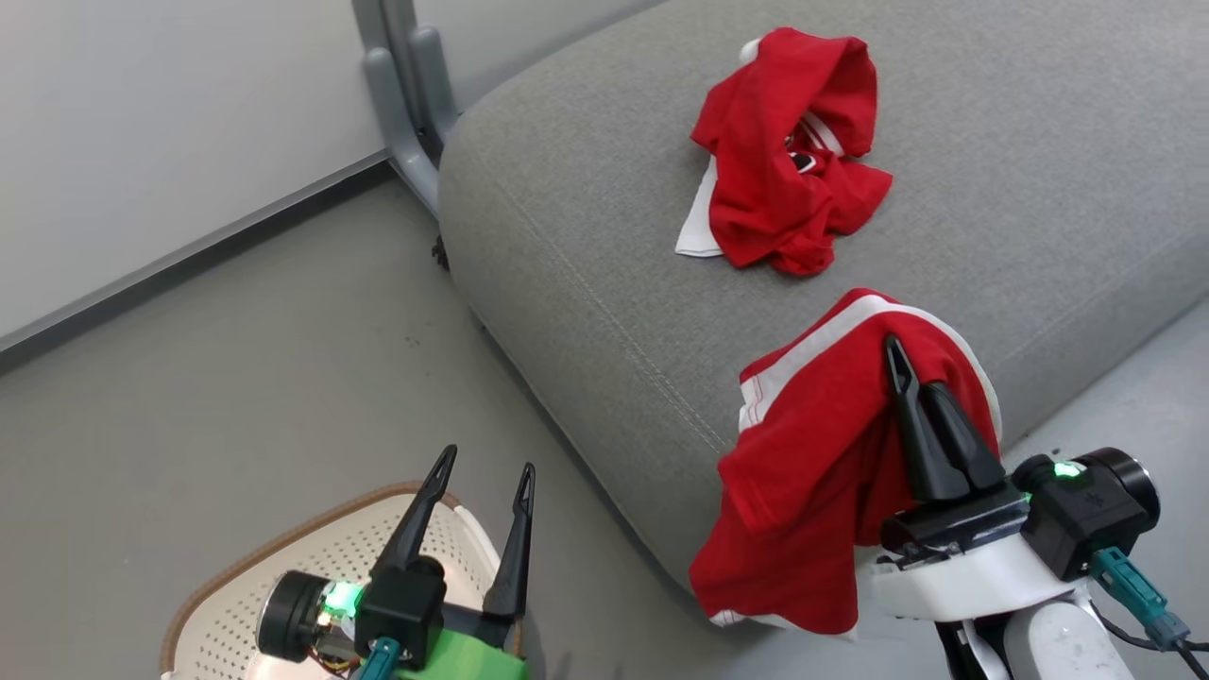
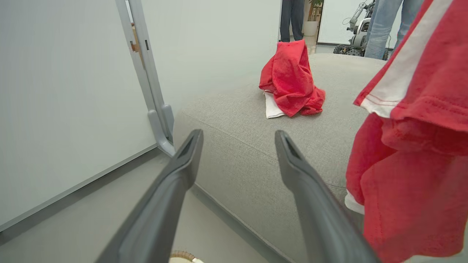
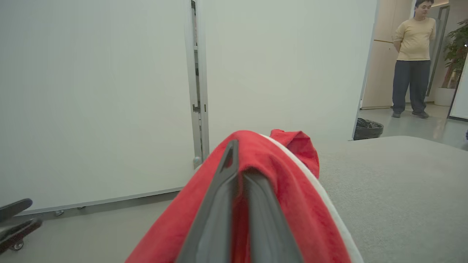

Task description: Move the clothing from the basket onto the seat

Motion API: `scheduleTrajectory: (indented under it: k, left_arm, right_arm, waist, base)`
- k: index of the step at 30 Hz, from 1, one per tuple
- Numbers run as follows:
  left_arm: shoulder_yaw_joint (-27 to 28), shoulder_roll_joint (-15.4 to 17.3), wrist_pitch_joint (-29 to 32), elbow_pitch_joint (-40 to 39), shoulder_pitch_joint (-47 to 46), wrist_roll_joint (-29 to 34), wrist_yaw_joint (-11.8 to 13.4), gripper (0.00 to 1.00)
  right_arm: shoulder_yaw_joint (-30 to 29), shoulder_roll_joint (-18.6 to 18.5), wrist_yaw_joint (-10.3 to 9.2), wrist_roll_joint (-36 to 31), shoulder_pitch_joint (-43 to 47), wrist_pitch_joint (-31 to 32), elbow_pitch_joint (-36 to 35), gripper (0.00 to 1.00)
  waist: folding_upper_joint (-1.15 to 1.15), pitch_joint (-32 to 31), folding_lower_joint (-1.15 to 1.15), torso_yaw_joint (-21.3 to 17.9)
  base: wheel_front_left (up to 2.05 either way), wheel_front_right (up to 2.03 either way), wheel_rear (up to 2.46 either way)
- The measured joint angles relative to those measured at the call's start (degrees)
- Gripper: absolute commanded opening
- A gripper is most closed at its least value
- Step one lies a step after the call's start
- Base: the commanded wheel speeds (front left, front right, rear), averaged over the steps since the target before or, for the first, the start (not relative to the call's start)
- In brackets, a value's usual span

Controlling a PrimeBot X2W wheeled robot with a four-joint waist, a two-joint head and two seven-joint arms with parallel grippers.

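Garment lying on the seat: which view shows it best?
Head view: the lying garment shows whole on the seat. Left wrist view shows it side-on; right wrist view, at most a red tip behind the held garment.

Lower left in your head view, the basket (image 1: 312,562) runs off the bottom edge, partly behind the left gripper (image 1: 490,458). In your left wrist view the right edge cuts the held garment (image 2: 413,153); the top edge cuts two people (image 2: 382,29) down to legs.

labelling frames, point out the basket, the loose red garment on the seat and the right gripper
basket (image 1: 312,557), head view, perforated inner wall
loose red garment (image 1: 774,179), head view, middle of its fabric
right gripper (image 1: 909,364), head view, between its shut fingertips
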Motion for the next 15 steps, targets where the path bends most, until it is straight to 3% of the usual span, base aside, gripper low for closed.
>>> scheduleTrajectory:
  k: [7,15]
  left_arm:
    - [1.8,0.2,0.0,-0.7,1.7,1.8,-2.0,1.0]
    - [0.5,2.1,0.0,-1.1,-3.9,7.1,-4.5,1.0]
  right_arm:
    - [-0.5,0.0,0.0,1.6,0.0,0.0,-2.4,0.0]
    - [-6.4,-1.9,0.0,6.7,-13.2,0.0,-2.3,0.0]
  waist:
    - [0.0,3.2,0.0,-2.6]
    - [0.0,9.9,0.0,-2.0]
  base:
    - [0.0,0.0,0.0]
    - [0.0,0.0,0.0]
